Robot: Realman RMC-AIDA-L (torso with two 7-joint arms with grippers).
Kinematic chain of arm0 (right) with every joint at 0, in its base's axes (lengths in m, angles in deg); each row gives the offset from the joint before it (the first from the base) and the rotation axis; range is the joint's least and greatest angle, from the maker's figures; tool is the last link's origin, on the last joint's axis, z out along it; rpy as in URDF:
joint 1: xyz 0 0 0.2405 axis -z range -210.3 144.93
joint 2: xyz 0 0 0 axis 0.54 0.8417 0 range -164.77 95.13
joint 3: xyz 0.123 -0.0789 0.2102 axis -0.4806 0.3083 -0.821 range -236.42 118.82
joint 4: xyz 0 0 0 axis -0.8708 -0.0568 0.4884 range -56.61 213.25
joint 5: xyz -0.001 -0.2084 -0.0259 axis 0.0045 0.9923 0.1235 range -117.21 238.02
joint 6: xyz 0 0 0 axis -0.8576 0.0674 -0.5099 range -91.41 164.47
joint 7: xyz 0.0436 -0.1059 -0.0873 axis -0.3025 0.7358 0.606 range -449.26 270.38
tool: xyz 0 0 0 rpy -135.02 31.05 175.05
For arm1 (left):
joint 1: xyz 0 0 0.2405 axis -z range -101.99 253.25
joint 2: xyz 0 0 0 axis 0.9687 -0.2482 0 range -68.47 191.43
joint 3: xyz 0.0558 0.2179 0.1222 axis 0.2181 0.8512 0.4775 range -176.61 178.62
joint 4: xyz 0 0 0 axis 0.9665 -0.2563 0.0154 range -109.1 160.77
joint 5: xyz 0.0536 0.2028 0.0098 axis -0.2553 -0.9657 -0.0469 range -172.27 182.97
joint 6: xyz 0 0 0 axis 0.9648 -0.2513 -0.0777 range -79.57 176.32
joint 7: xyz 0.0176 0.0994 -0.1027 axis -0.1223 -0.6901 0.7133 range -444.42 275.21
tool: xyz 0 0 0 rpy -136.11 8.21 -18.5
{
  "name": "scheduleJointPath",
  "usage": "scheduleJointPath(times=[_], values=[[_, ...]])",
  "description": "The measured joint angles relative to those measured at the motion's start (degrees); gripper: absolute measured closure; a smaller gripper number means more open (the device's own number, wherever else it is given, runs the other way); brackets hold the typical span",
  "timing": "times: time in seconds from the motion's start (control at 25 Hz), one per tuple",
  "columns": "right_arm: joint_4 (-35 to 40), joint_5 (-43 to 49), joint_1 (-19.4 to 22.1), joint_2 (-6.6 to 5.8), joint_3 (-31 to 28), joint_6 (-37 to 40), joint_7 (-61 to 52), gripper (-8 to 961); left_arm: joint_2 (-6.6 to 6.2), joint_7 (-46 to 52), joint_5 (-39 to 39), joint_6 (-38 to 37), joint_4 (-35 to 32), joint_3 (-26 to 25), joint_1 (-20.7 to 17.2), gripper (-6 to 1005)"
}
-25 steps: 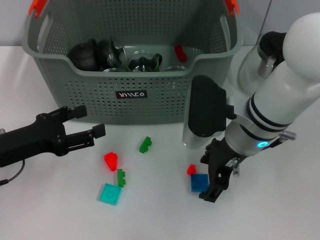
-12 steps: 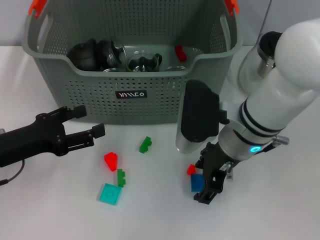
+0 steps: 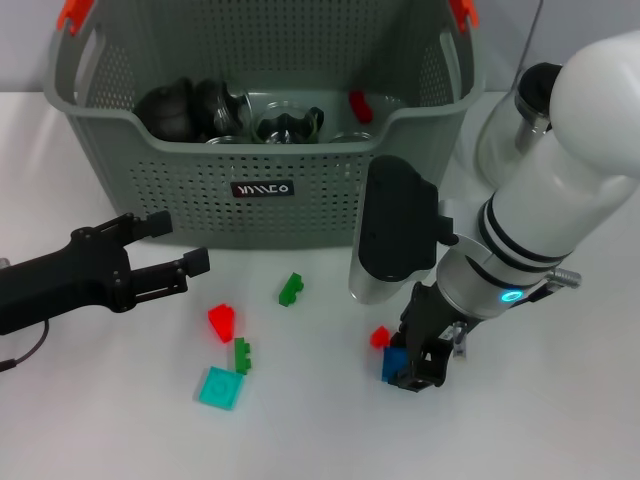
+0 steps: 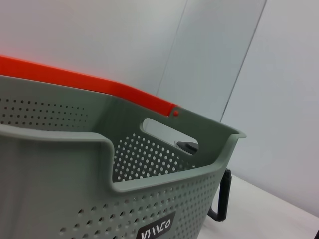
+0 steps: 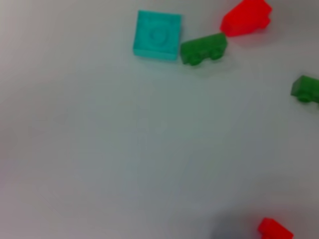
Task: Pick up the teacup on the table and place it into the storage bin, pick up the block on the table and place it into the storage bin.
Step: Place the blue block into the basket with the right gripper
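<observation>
The storage bin (image 3: 270, 190) stands at the back of the table, and the left wrist view shows its rim (image 4: 104, 149) close up. Dark cups (image 3: 175, 108), glass pieces and a red block (image 3: 360, 105) lie inside it. No teacup shows on the table. My right gripper (image 3: 416, 366) is low over the table, against a blue block (image 3: 391, 363), with a small red block (image 3: 380, 338) just beside it. At the left, my left gripper (image 3: 177, 243) hangs open in front of the bin, holding nothing.
Loose blocks lie at the front of the table: red (image 3: 222, 321), green (image 3: 242, 354), teal (image 3: 218, 387) and another green (image 3: 291, 289). The right wrist view shows teal (image 5: 157, 35), green (image 5: 203, 49) and red (image 5: 246, 17). A glass teapot (image 3: 515, 125) stands behind the right arm.
My right gripper has barely moved and is still at the blue block. The left arm has not moved.
</observation>
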Motion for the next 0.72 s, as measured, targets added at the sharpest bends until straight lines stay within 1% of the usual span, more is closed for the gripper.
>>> scheduleJointPath(times=[0.24, 0.32, 0.48, 0.6, 0.72], values=[[0.88, 0.25, -0.05, -0.10, -0.79, 1.69, -0.19, 491, 0.00, -0.34, 0.00, 0.09, 0.05, -0.13, -0.12, 121], [2.20, 0.31, 0.27, -0.13, -1.36, 2.40, -0.19, 508, 0.00, -0.58, 0.00, 0.14, 0.11, -0.43, -0.22, 121], [9.58, 0.44, 1.91, -0.28, -5.28, 7.10, -0.19, 542, 0.00, -0.61, 0.00, 0.10, 0.18, -0.53, -0.26, 121], [17.57, 0.54, 3.37, -0.34, -9.98, 12.56, -0.19, 536, 0.00, -0.61, 0.00, 0.09, 0.19, -0.54, -0.26, 121], [25.08, -0.83, 3.76, -0.30, -15.55, 17.26, -0.19, 529, 0.01, -0.62, -0.04, 0.14, 0.19, -0.54, -0.37, 121]])
